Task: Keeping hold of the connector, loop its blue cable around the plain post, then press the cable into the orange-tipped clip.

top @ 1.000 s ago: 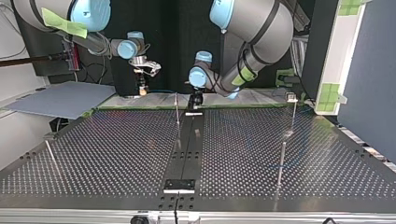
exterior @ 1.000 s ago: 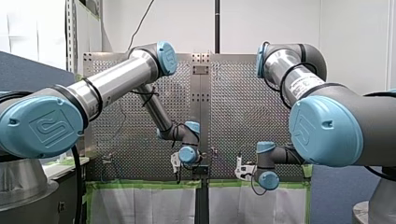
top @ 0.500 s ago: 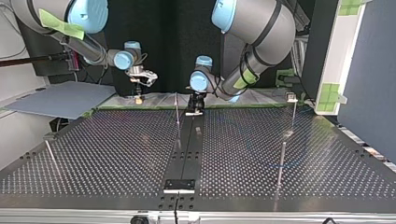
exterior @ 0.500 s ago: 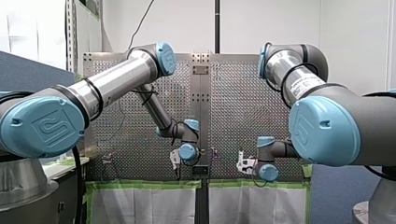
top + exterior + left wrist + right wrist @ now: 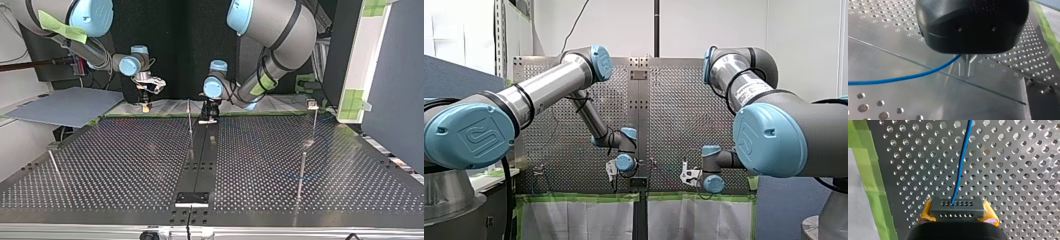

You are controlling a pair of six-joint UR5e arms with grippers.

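In the right wrist view my right gripper [image 5: 957,208] is shut on a grey connector [image 5: 957,205], with its yellow pads [image 5: 926,213] on both ends. A blue cable [image 5: 961,160] leaves the connector and runs ahead over the perforated plate. In the left wrist view my left gripper [image 5: 967,71] has its metal fingers shut on the blue cable [image 5: 910,76], low over the plate; the cable trails off to one side. In the top view my right gripper [image 5: 145,104] hangs at the far left edge of the table. My left gripper [image 5: 209,116] is at the middle, beside a thin plain post [image 5: 190,117].
More thin posts stand on the perforated table [image 5: 125,165]: one with a pale head [image 5: 312,105] at the top view's right, one nearer [image 5: 301,175], and a leaning one [image 5: 54,165] at the left. Green tape [image 5: 871,182] lines the plate's edge.
My right gripper has carried the connector toward the top view's left and a little higher. My left gripper rose slightly and shifted a little.
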